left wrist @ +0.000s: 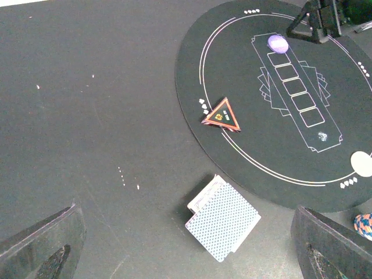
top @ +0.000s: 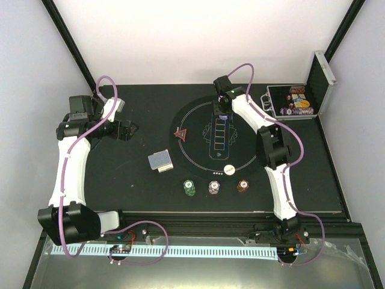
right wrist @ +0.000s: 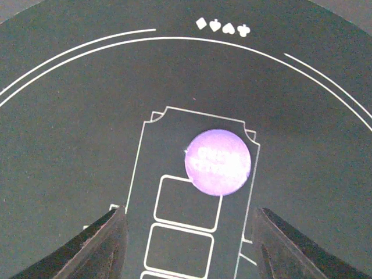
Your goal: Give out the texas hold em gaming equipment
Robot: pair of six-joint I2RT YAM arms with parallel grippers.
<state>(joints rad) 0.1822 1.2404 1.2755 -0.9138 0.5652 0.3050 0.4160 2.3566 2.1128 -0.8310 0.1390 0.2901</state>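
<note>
A violet-blue disc [right wrist: 218,161] lies flat on the round black mat [right wrist: 70,116], at the top of the printed row of card boxes. My right gripper [right wrist: 189,215] is open just behind it, one finger on each side, touching nothing. The left wrist view also shows the disc [left wrist: 277,42] beside the right gripper [left wrist: 317,26]. A red triangle [top: 180,135] sits on the mat's left edge and a white disc [top: 229,170] on its near edge. The grey-blue-backed deck of cards [left wrist: 224,218] lies off the mat. My left gripper [left wrist: 186,212] hangs open above the table, left of the deck.
Green [top: 190,188], purple [top: 214,188] and brown [top: 243,185] chip stacks stand in a row in front of the mat. An open silver-edged case [top: 292,102] with coloured chips sits at the back right. The left arm [top: 72,156] reaches along the table's left side.
</note>
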